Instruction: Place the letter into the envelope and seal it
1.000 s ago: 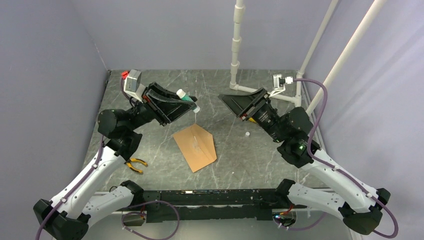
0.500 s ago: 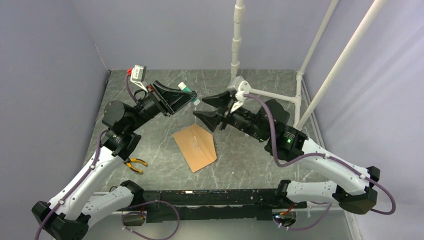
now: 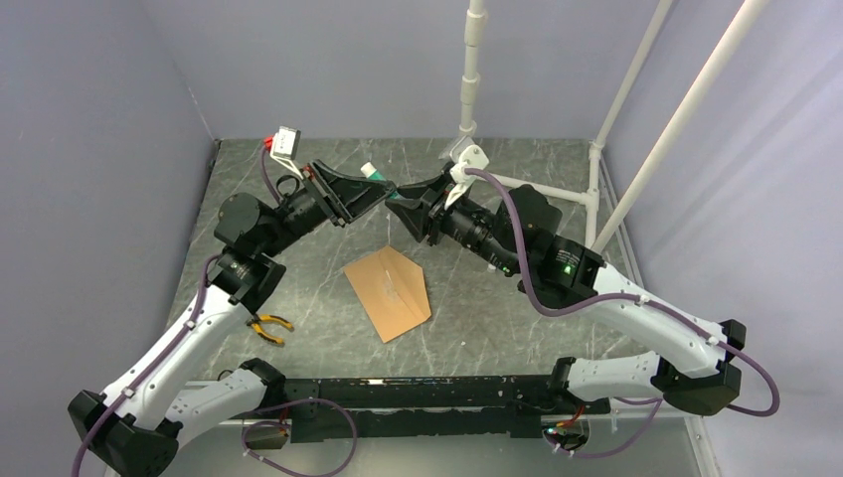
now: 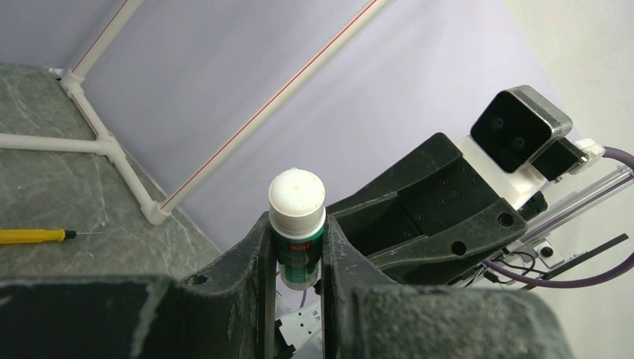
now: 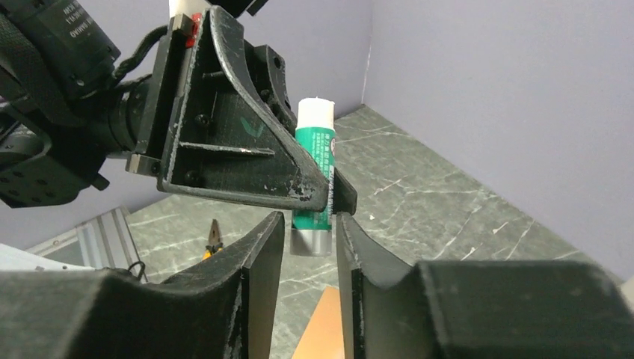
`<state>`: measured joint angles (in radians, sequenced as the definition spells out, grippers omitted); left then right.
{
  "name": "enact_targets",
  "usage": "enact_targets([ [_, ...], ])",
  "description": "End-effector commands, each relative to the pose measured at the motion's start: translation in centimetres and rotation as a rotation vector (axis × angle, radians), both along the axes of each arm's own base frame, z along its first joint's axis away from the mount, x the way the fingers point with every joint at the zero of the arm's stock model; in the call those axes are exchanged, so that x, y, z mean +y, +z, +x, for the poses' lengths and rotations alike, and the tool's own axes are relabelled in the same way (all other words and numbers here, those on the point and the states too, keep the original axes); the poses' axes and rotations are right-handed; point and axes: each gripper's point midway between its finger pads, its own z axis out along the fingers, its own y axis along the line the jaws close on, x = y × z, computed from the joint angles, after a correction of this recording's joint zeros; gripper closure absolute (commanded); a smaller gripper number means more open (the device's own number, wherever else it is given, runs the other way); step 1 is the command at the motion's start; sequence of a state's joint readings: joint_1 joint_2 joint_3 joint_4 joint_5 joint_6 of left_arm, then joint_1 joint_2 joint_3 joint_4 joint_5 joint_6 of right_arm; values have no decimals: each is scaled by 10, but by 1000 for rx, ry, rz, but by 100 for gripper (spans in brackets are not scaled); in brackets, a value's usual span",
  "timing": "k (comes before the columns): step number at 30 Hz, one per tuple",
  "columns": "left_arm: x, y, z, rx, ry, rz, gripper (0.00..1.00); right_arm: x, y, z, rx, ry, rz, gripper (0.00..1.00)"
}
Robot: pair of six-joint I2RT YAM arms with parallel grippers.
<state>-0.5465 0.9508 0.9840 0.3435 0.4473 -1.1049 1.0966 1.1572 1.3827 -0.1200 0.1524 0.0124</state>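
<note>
Your right arm has swung in from the right side since a second ago, and the right gripper [image 5: 310, 238] now meets the left gripper [image 4: 297, 250] in mid-air above the table [image 3: 517, 308]; your left gripper is clamped on a green glue stick [image 4: 297, 217]; your right fingers stand narrow on either side of the stick's grey end, and you cannot tell whether they pinch it; the envelope [image 3: 390, 291] lies flat on the table below them, unmoved; pliers [image 3: 268, 325] lie beside your left arm.
</note>
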Motion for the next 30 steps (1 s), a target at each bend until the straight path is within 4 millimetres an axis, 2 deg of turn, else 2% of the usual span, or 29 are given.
enact_targets([
  [1, 6, 26, -16, -85, -17, -45, 98, -6, 16, -11, 21, 36, 72, 61],
  [4, 6, 25, -16, -83, -18, -43, 98, -5, 13, -9, 33, 27, 55, 60],
  [8, 9, 26, -16, -96, 3, -22, 98, -2, 5, 0, 65, -11, 27, 72],
  [12, 10, 27, -19, -108, 0, -24, 98, 4, 5, 0, 87, 1, 44, 78],
  [16, 9, 32, -26, -156, -26, -35, 97, 8, 10, -8, 134, 50, 93, 98],
  [19, 9, 41, -44, -317, -66, -40, 98, 5, 23, -22, 217, 137, 203, 100],
  [24, 10, 48, -89, -639, -178, 19, 97, -6, 47, -58, 342, 419, 392, 100],
  [27, 10, 47, -105, -737, -240, 34, 98, -13, 56, -76, 392, 555, 458, 100],
  [30, 12, 50, -117, -788, -285, 17, 98, -14, 56, -91, 425, 668, 457, 100],
])
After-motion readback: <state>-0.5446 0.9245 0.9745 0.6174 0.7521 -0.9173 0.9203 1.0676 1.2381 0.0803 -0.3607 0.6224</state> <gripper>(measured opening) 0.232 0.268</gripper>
